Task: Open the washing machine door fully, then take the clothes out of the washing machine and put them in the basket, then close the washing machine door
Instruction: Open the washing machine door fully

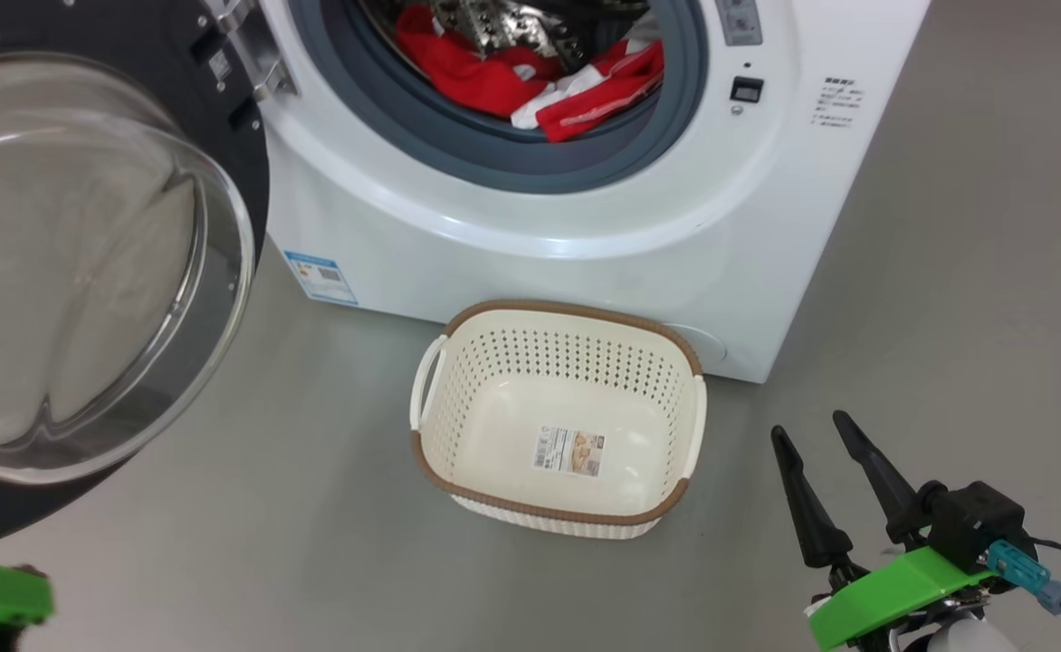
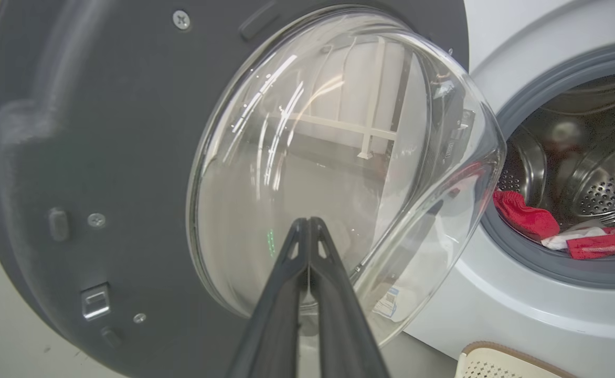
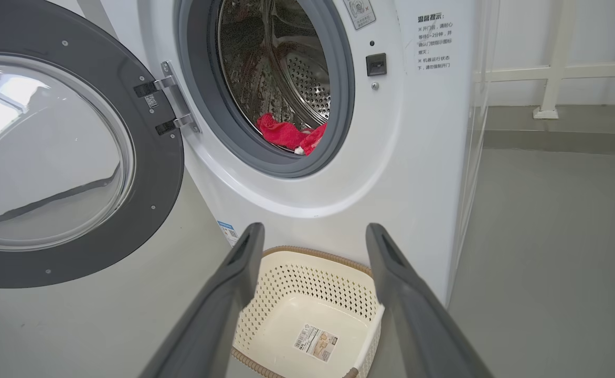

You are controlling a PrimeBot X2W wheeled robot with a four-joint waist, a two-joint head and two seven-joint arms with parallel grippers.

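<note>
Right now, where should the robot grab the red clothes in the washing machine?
Probably the red clothes where a fold bunches up right behind the grey rubber ring. Come straight in from the front with the right gripper, its jaws open; the washing machine door is swung aside to the left.

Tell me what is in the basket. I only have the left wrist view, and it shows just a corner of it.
Observer: The basket holds no clothes. There is only a paper label stuck flat on its bottom.
Operator: Report the right gripper.
Observer: The right gripper is open with its fingers spread and nothing between them. It sits to the right of the basket, clear of it.
Operator: Give me its aim.
Observer: In the right wrist view, the basket's far rim shows between the two fingers, so the gripper points toward the basket.
</note>
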